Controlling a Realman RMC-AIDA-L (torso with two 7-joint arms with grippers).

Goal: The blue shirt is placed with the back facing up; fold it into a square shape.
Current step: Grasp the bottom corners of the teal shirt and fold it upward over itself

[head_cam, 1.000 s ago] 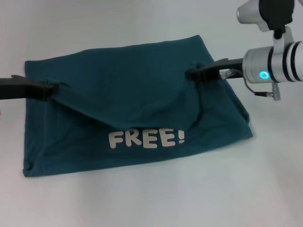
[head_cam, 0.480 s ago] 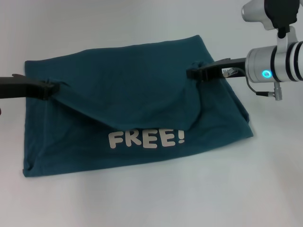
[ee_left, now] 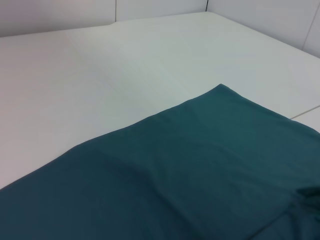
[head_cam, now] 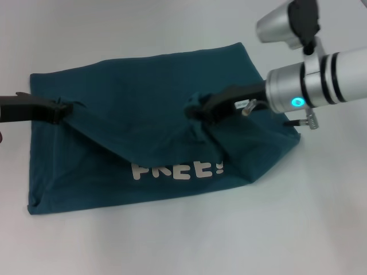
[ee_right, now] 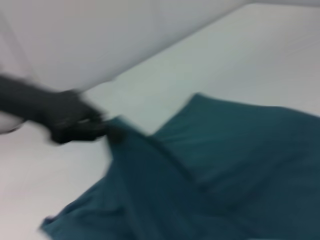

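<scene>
A dark teal-blue shirt (head_cam: 143,143) lies spread across the middle of a plain white worktop (head_cam: 183,240), seen from above. It is part-folded: a flap of its plain back side drapes diagonally over the front, and the tops of the white letters "FREE!" (head_cam: 176,170) are partly covered by that flap.

On the far left, the left tool (head_cam: 62,107), a slim black arm reaching in from the edge of the head view, is closed on a pinch of cloth at the shirt's left side, near the upper left corner. The fabric puckers where it grips. It seems to hold that end of the fold taut so the edge stays straight.

In the middle, the flap sags between the two grip points in a shallow curve.

On the right, the right tool (head_cam: 195,109), black-fingered on a silver wrist with a glowing turquoise ring, is closed on a bunched corner of the shirt and holds it raised over the garment's centre. The cloth under it is gathered into heavy creases, and the shirt's right edge is pulled inward. This looks like an adjustment of the flap, held at both ends, while folding the shirt into a square.

The right wrist view shows the left tool pinching the cloth from across the worktop.

The worktop is smooth, matte white. The left wrist view shows pale wall panels rising behind its far edge.
</scene>
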